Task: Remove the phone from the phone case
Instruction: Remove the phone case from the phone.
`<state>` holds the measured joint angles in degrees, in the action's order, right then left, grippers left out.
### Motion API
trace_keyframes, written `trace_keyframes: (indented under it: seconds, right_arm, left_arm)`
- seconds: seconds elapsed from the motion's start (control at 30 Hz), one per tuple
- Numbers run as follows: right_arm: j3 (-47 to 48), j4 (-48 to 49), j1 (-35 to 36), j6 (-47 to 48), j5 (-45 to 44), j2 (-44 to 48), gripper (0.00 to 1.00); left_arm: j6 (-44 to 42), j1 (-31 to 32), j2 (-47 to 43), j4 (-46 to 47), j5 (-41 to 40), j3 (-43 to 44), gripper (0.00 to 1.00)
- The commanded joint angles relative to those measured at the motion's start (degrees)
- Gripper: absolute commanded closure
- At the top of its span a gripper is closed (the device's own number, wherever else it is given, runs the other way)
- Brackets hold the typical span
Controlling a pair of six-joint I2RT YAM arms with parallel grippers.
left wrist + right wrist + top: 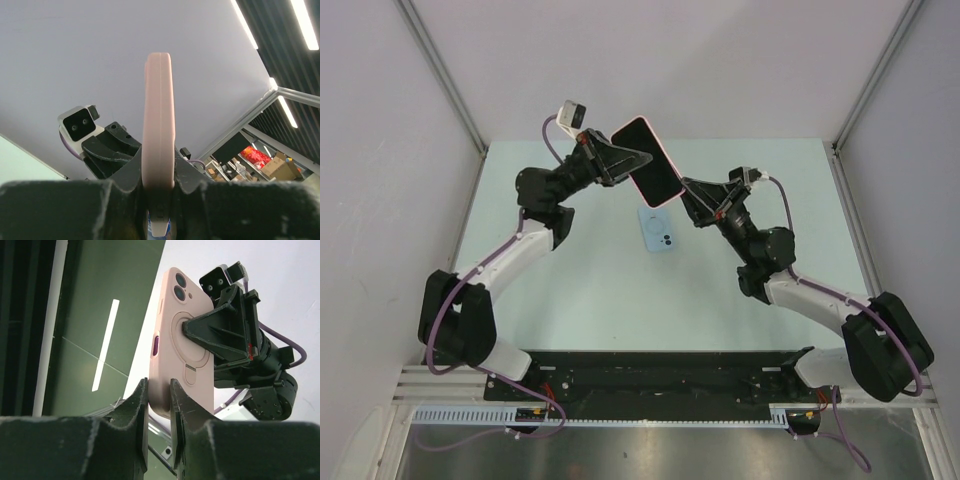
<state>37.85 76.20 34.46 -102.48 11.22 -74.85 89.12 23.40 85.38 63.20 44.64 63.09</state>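
Two arms rise from the near edge of the worktop, and they hold one phone up in the air between them; on the left, the left gripper has its jaws clamped on the phone case, which its own camera sees edge-on as one pink slab standing upright between the two fingers; from above, the phone shows its dark screen ringed by the pink rim, tilted, so it sits inside the case; the back of the case, seen from the right wrist, carries two lens holes and one round ring; below the held phone, one pale blue slab lies flat on the worktop, and I cannot tell whether it is a phone or a case; on the right, the right gripper has its jaws closed on the case's lower end, one finger on either face.
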Motion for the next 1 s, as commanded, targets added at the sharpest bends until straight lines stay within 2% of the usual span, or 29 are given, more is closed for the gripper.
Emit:
trace_keyframes:
  seconds: [0.0, 0.6, 0.97]
  right_arm:
    - [2.85, 15.64, 1.58, -2.73, -3.58, -2.84, 1.00]
    - [8.47, 15.73, 4.04, -1.24, -3.58, -8.03, 1.00]
    - [5.49, 13.45, 4.66, 6.48, -1.73, -13.48, 1.00]
  left_arm:
    - [2.81, 0.24, -5.23, 8.34, -1.31, 3.97, 1.00]
    - [9.05, 0.42, -7.78, 14.41, -2.72, 6.69, 1.00]
    - [16.25, 0.51, -8.30, 19.33, -4.30, 8.19, 1.00]
